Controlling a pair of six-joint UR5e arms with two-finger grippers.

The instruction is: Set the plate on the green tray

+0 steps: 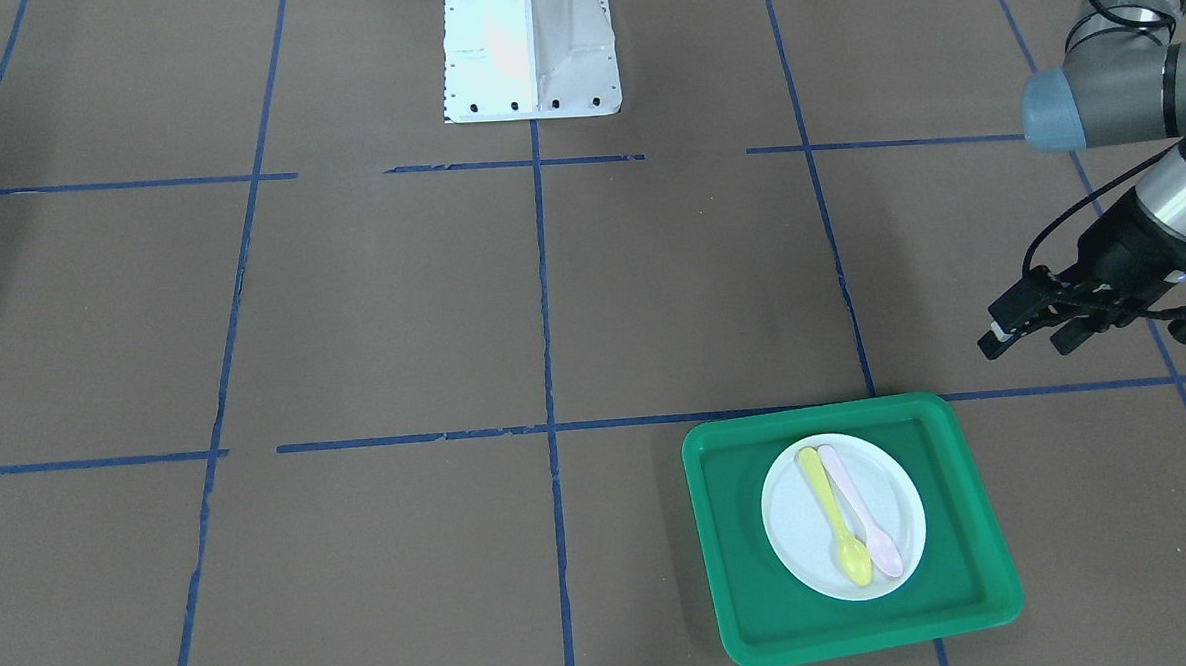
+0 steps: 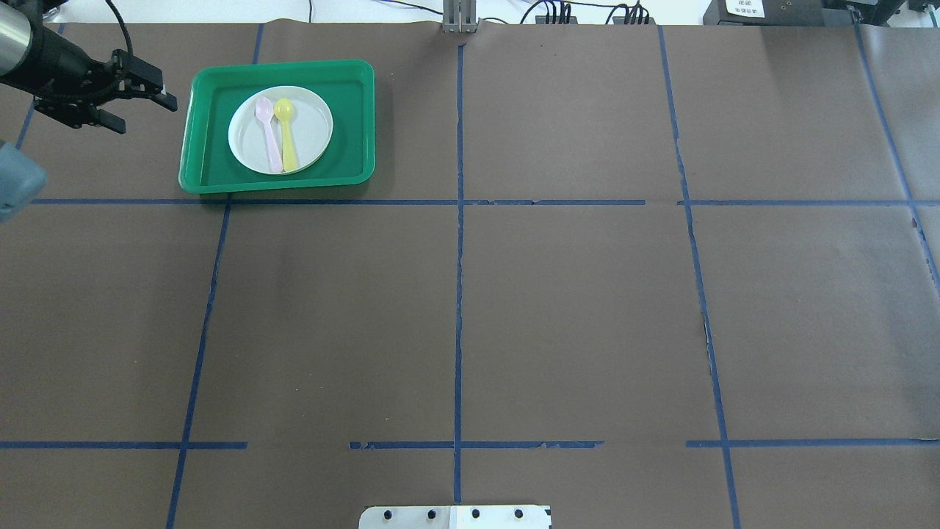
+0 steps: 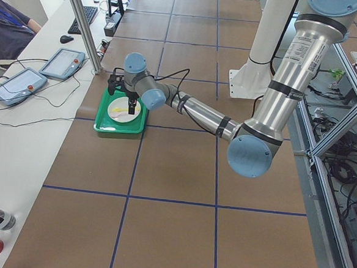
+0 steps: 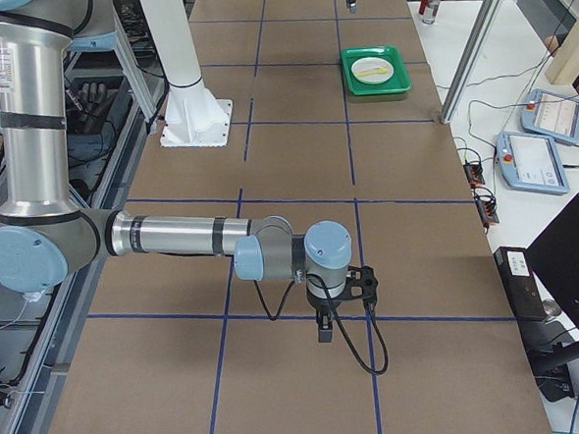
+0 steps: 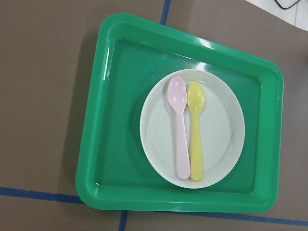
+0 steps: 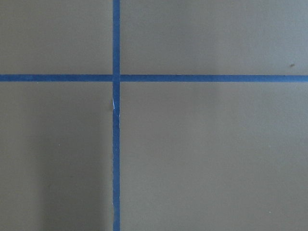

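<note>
The white plate (image 2: 313,126) lies inside the large green tray (image 2: 192,128) at the table's far left, with a pink spoon (image 2: 269,139) and a yellow spoon (image 2: 288,143) side by side on it. The left wrist view looks down on the tray (image 5: 98,144) and the plate (image 5: 221,134). My left gripper (image 2: 147,114) is open and empty, raised just left of the tray and clear of it; it also shows in the front-facing view (image 1: 1026,346). My right gripper (image 4: 334,308) shows only in the exterior right view, low over the table far from the tray; it is open and empty.
Blue tape lines cross the brown table. The white robot base (image 1: 529,51) stands at the robot's edge. Beyond the table's far edge are tablets (image 3: 19,83) and cables, with a person at the exterior left view's corner.
</note>
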